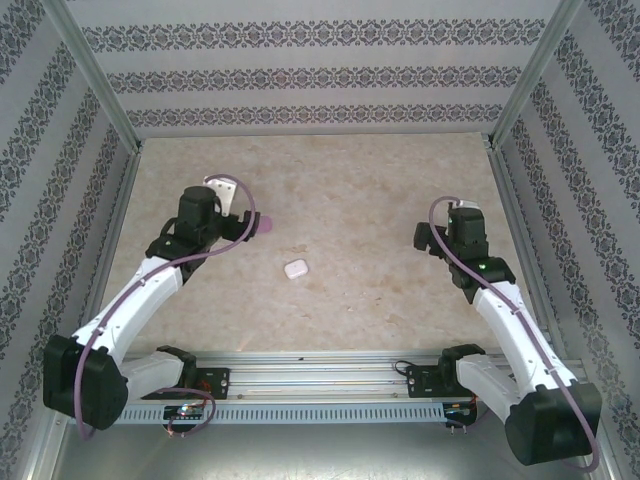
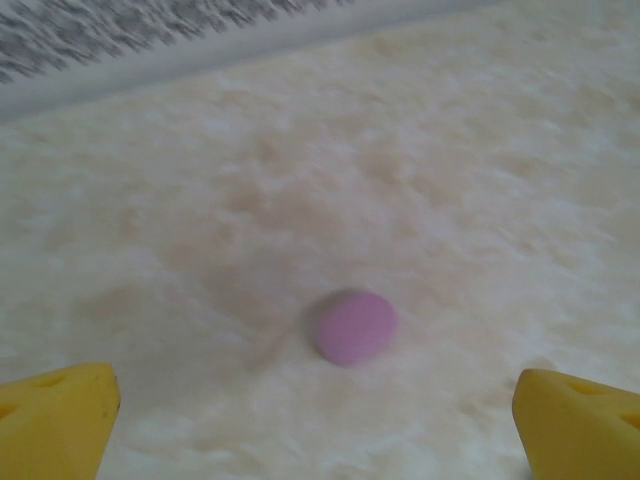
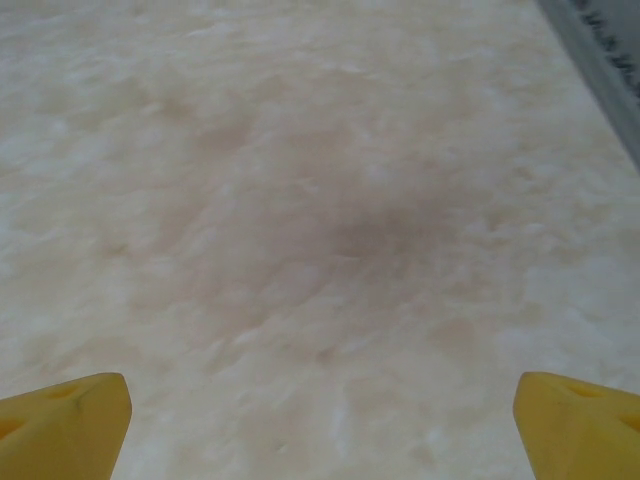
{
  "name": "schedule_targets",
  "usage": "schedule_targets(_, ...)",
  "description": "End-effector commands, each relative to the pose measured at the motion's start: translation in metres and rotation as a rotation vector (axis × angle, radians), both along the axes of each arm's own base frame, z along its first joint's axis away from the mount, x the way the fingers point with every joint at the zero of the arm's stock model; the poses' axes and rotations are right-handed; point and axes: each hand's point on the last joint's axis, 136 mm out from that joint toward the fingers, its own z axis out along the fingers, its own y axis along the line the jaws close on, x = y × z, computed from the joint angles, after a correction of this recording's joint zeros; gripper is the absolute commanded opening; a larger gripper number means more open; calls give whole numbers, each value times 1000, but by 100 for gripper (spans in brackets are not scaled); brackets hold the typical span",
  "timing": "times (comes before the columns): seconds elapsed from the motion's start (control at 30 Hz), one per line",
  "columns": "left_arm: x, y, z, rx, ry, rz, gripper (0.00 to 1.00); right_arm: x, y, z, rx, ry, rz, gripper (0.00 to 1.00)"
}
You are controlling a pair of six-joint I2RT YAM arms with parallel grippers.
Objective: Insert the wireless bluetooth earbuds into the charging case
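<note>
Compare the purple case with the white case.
Colour: the purple case is lilac, the white case white. Shape: the purple case looks oval, the white case a rounded square. Place: the purple case lies just ahead of the left claw, the white case nearer mid-table. Both rest on the table.

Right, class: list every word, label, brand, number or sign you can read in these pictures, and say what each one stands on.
None can be read. The purple oval case and the white case show no print at this size. The bands on the wall are ornament, not writing.
</note>
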Motion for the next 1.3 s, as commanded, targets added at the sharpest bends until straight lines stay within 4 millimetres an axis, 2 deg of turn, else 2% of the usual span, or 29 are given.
schedule_targets(0.0,15,24,11,68,-195,49,100,6,-27,-1,-73,-112,-93,98)
schedule_targets(0.17,15,57,-32,37,-191,194,100,6,-28,-14,-104,-228,-55,98)
schedule_targets(0.37,9,75,-71,29,-166,254,100,0,-32,-33,-143,-252,-42,98)
schedule_targets(0.47,8,76,-85,-1,-171,255,100,3,-34,-42,-135,-247,-40,98)
schedule_targets(0.57,9,73,-91,-10,-202,231,100,7,-33,-46,-127,-238,-26,98)
schedule_targets(0.73,16,71,-90,-3,-261,201,100,22,-31,-41,-128,-289,-2,98)
schedule_targets(0.87,18,72,-107,-22,-284,194,100,36,-33,-38,-125,-326,2,98)
schedule_targets(0.97,17,73,-106,-26,-343,201,100,46,-33,-34,-111,-366,5,98)
schedule_targets(1.13,28,72,-114,-19,-255,196,100,67,-30,-33,-56,-413,9,98)
schedule_targets(1.23,36,82,-119,-53,-196,225,100,82,-23,-44,-64,-401,56,98)
schedule_targets(1.27,37,85,-121,-60,-182,242,100,88,-16,-42,-74,-393,91,98)
